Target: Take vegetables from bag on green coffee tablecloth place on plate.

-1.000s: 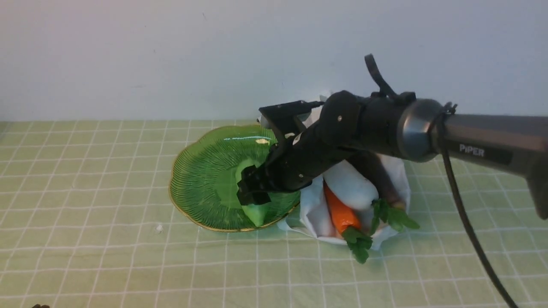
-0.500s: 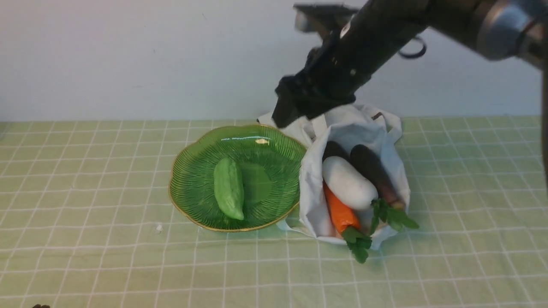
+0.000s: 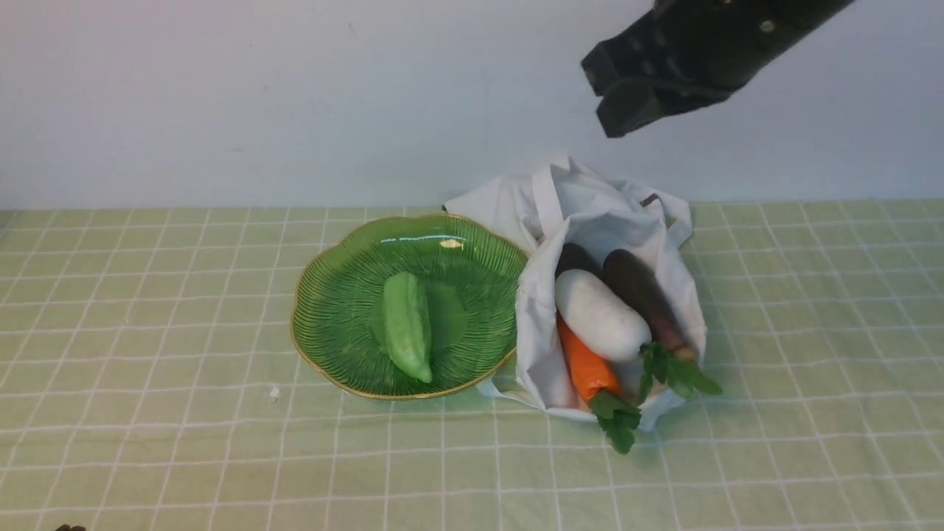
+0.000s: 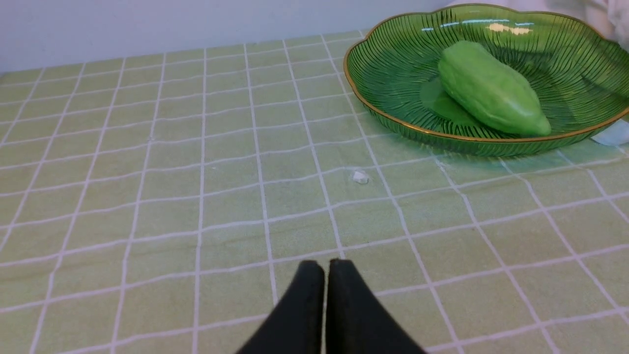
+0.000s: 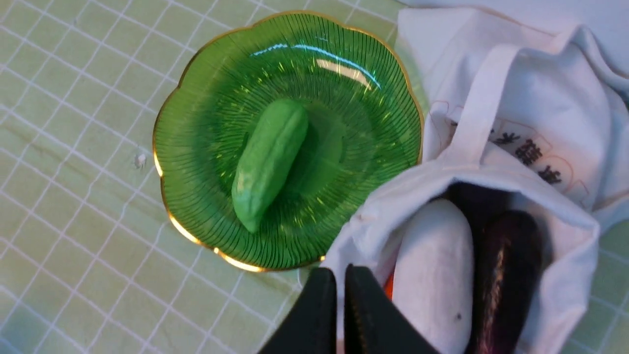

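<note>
A light green gourd (image 3: 407, 324) lies on the ribbed green plate (image 3: 332, 310), alone. The white bag (image 3: 590, 206) lies open just right of the plate, on the checked tablecloth (image 3: 184, 442). It holds a white radish (image 3: 601, 313), an orange carrot (image 3: 586, 365) with green leaves, and a dark purple eggplant (image 3: 641, 291). My right gripper (image 3: 611, 92) hangs high above the bag's back, shut and empty. Its wrist view shows the gripper (image 5: 340, 273), gourd (image 5: 269, 157), plate (image 5: 363, 128), bag (image 5: 540, 98), radish (image 5: 432, 265) and eggplant (image 5: 511, 255). My left gripper (image 4: 324, 265) is shut, low over the cloth, short of the plate (image 4: 393, 73) and gourd (image 4: 491, 88).
A small white crumb (image 3: 274, 394) lies on the cloth near the plate's front left; it also shows in the left wrist view (image 4: 360, 177). A pale wall stands behind the table. A second dark shape (image 3: 575, 258) sits deeper in the bag behind the radish.
My right gripper let go of the gourd on the plate, then rose and swung up and right to above the bag. The gourd settled slightly to the right on the plate.
</note>
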`<move>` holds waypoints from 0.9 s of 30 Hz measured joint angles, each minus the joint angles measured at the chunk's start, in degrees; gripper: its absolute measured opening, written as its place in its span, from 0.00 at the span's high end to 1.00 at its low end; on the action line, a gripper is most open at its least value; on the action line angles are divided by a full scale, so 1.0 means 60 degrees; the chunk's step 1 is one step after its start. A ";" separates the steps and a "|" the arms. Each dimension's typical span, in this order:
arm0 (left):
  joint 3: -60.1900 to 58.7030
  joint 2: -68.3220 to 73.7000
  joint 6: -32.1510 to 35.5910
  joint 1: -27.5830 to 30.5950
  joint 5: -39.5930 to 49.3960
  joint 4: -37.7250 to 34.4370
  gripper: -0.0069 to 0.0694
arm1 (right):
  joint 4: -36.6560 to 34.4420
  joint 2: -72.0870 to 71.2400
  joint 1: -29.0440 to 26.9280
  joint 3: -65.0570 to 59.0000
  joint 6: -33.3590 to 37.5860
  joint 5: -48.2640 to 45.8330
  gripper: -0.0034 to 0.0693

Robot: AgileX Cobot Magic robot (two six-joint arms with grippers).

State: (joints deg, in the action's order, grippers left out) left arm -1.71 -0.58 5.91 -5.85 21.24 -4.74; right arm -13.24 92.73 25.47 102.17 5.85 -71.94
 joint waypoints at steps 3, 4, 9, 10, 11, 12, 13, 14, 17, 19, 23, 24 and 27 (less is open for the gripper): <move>0.0000 0.0000 0.0000 0.0000 0.0000 0.0000 0.92 | 0.0280 -0.2249 0.0000 -0.1575 0.0000 -0.0022 0.97; 0.0000 0.0000 0.0000 0.0000 0.0000 0.0000 0.92 | 0.0290 -0.2371 0.0000 -0.1761 0.0000 -0.0022 0.97; 0.0000 0.0000 0.0000 0.0000 0.0000 0.0000 0.92 | 0.0414 -0.5408 0.0000 -0.4686 0.0000 0.0742 0.97; 0.0000 0.0000 0.0000 0.0000 0.0000 0.0000 0.92 | 0.0422 -0.6167 0.0000 -0.5598 0.0000 0.1471 0.97; 0.0000 0.0000 0.0000 0.0000 0.0000 0.0000 0.92 | 0.0422 -0.6674 0.0000 -0.6233 0.0000 0.2036 0.97; 0.0000 0.0000 0.0000 0.0000 0.0000 0.0000 0.92 | 0.0432 -0.7297 0.0000 -0.6880 0.0000 0.2646 0.97; 0.0000 0.0000 0.0000 0.0000 0.0000 0.0000 0.92 | 0.0441 -0.7788 0.0000 -0.7715 0.0008 0.3441 0.97; 0.0000 0.0000 0.0000 0.0000 0.0000 0.0000 0.92 | 0.0454 -0.8272 0.0000 -0.8395 0.0008 0.3936 0.97; 0.0000 0.0000 0.0000 0.0000 0.0000 0.0000 0.92 | 0.0460 -1.0019 0.0000 -1.0726 0.0008 0.6525 0.97; 0.0000 0.0000 0.0000 0.0000 0.0000 0.0000 0.92 | 0.0460 -1.0948 0.0000 -1.2067 0.0008 0.8167 0.97; 0.0000 0.0000 0.0000 0.0000 0.0000 0.0000 0.92 | 0.0460 -1.2613 0.0000 -1.4201 0.0008 1.0695 0.97; 0.0000 0.0000 0.0000 0.0000 0.0000 0.0000 0.92 | 0.0460 -1.2893 0.0000 -1.4590 0.0008 1.1255 0.97; 0.0000 0.0000 0.0000 0.0000 0.0000 0.0000 0.92 | 0.0460 -1.3525 0.0000 -1.5260 0.0008 1.2100 0.97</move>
State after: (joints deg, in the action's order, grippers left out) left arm -1.71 -0.58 5.91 -5.85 21.24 -4.74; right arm -10.48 11.58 25.47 10.61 5.90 0.66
